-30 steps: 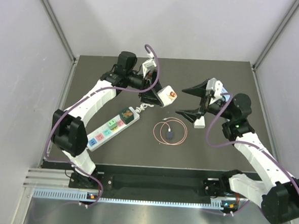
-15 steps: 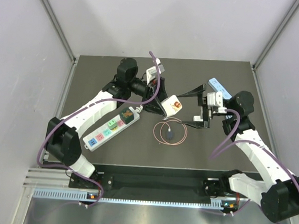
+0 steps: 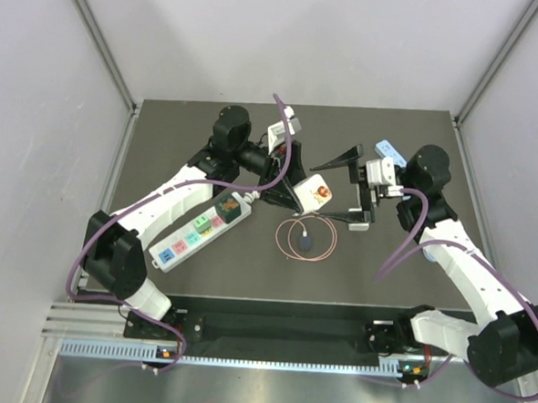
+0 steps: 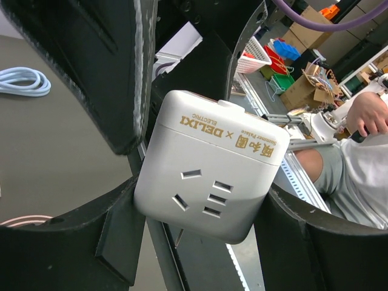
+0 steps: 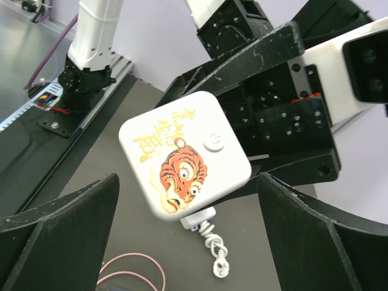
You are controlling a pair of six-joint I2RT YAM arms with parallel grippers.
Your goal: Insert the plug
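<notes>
Top external view: the left hand (image 3: 299, 192) pinched the tiger-printed socket cube (image 3: 316, 194) clear of the table (image 3: 411, 265), seemingly presenting it to the spread right hand (image 3: 326, 189) poised just beyond its fingertips.

Bright even overhead light, faint shadows

At the centre of the frame, the left gripper (image 3: 297, 192) clamps a white cube-shaped socket adapter with an orange tiger print (image 3: 316, 193). Just right of it, the right gripper (image 3: 343, 188) faces the cube, jaws spread wide, not touching it. At lower left a white power strip with coloured outlets (image 3: 197, 233) lies on the dark grey table (image 3: 246, 273). Below centre is a coiled pink cable (image 3: 308, 238).
</notes>
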